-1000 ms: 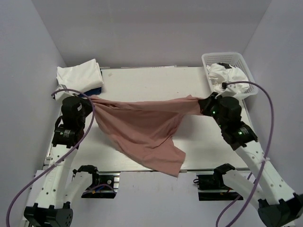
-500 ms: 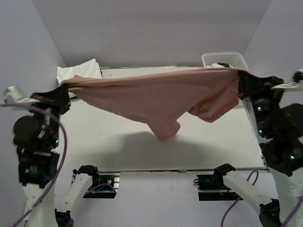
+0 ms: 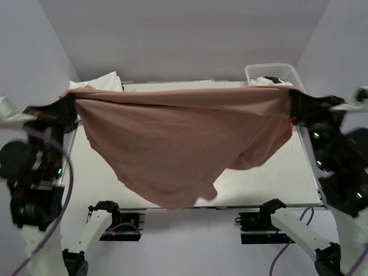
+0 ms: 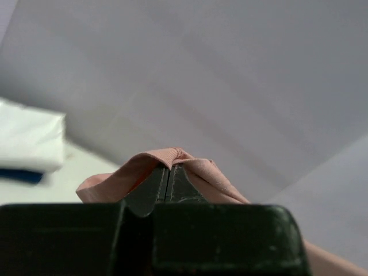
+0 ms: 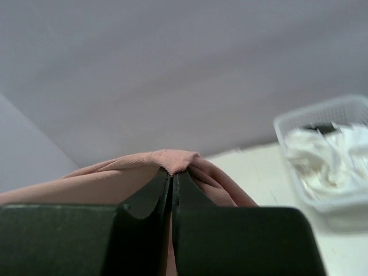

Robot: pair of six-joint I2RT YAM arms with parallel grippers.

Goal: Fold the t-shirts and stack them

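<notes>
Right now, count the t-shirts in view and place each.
4: pink one stretched between left gripper and right gripper; folded white one at the table's far-left corner; blue one under it; crumpled white one in the basket, where more may hide.

You have raised the left gripper (image 3: 73, 107) and the right gripper (image 3: 291, 107) and moved them apart. The pink t-shirt (image 3: 178, 144), before bunched low over the table (image 3: 282, 181), now hangs spread wide.

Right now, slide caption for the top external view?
The left gripper and right gripper hold the pink t-shirt spread above the table.
</notes>
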